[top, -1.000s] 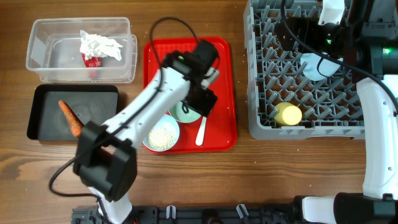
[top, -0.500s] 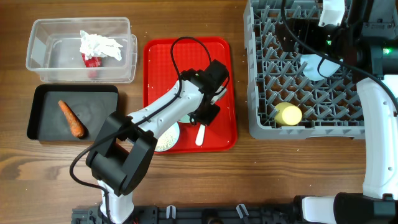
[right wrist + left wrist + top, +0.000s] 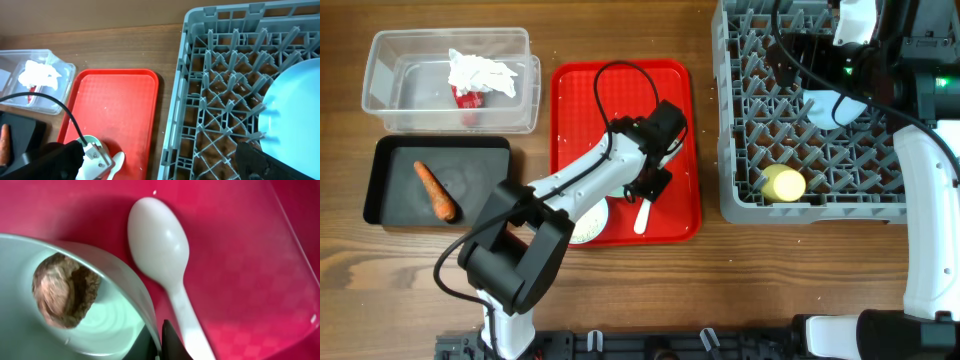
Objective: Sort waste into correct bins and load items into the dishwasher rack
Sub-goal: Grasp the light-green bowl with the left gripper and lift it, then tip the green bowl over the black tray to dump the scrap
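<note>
My left gripper (image 3: 157, 341) is shut on the rim of the pale green bowl (image 3: 107, 330), one finger inside and one outside. A brown food scrap (image 3: 62, 297) lies in that bowl. The white spoon (image 3: 160, 250) rests on the red tray just beside it. In the overhead view the left gripper (image 3: 655, 182) covers most of the green bowl, and the light blue bowl with rice (image 3: 588, 226) sits beside it. My right gripper (image 3: 832, 62) hangs open over the dishwasher rack (image 3: 745, 150); both fingers show, one beside the pale blue plate (image 3: 295, 110).
The yellow cup (image 3: 783, 183) lies in the rack's front. The clear tub (image 3: 390, 95) holds the tissue (image 3: 480, 72) and the red wrapper (image 3: 468, 100). The black tray (image 3: 480, 195) holds the carrot (image 3: 435, 190). The red tray (image 3: 620, 90) lies between the bins and the rack.
My left arm came down to the green bowl's rim next to the spoon, and its jaws closed on that rim. The right arm has not moved.
</note>
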`<state>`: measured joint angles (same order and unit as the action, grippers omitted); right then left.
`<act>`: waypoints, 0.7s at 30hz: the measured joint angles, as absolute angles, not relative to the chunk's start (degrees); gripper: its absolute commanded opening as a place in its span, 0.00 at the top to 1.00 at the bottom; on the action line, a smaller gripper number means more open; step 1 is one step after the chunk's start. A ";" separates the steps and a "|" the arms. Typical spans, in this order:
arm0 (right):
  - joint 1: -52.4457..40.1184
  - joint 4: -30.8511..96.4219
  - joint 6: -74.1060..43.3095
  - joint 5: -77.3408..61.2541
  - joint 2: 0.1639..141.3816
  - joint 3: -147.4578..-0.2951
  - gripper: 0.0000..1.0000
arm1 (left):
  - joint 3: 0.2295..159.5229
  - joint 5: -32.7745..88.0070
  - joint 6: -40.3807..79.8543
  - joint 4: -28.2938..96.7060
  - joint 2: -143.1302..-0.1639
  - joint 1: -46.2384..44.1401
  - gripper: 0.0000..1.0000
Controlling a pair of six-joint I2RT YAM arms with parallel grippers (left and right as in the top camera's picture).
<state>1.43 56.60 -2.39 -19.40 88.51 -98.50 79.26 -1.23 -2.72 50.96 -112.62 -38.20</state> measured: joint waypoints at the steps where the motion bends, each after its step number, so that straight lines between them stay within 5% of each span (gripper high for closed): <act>1: 1.43 56.62 -2.39 -19.20 88.51 -98.50 0.00 | 80.18 -1.21 -2.70 52.01 -112.62 -38.20 0.96; 9: 1.43 57.14 -2.31 -18.55 88.51 -98.50 0.00 | 93.65 2.31 0.89 64.64 -107.22 -32.47 0.96; 21: 1.43 57.82 -2.28 -17.93 88.51 -98.50 0.00 | 93.60 24.93 -3.44 78.08 -97.17 2.98 0.96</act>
<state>1.43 57.82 -2.28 -17.93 88.51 -98.50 93.60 24.93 -3.44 78.08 -97.17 2.98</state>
